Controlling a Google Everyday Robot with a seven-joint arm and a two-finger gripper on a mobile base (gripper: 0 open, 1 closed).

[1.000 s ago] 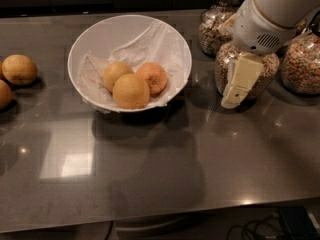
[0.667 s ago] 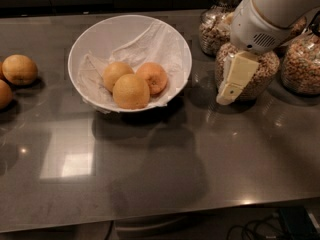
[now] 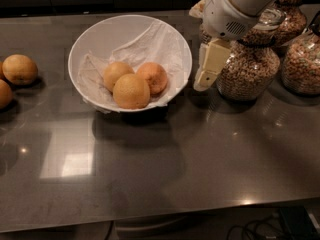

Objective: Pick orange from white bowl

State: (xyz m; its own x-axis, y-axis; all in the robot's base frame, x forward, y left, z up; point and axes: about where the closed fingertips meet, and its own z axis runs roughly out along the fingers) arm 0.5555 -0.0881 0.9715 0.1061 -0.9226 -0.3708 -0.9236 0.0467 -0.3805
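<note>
Orange (image 3: 153, 77) sat inside the white bowl (image 3: 107, 26), against two paler oranges (image 3: 131, 90), on crumpled white lining (image 3: 152, 41). Counter (image 3: 200, 159) lay open in front of the bowl. Claw (image 3: 204, 81) hung pointing downward just outside the bowl's right rim, glass jars (image 3: 250, 69) close behind it; its jaws were fully open.

The cream plastic gripper (image 3: 204, 80) hangs just right of the wide white bowl (image 3: 127, 18). Its white arm (image 3: 250, 4) runs off the top edge and covers part of the glass grain jar (image 3: 250, 69) behind it. Far to its left, a pale yellow-orange fruit (image 3: 4, 94) is cut by the frame edge.
</note>
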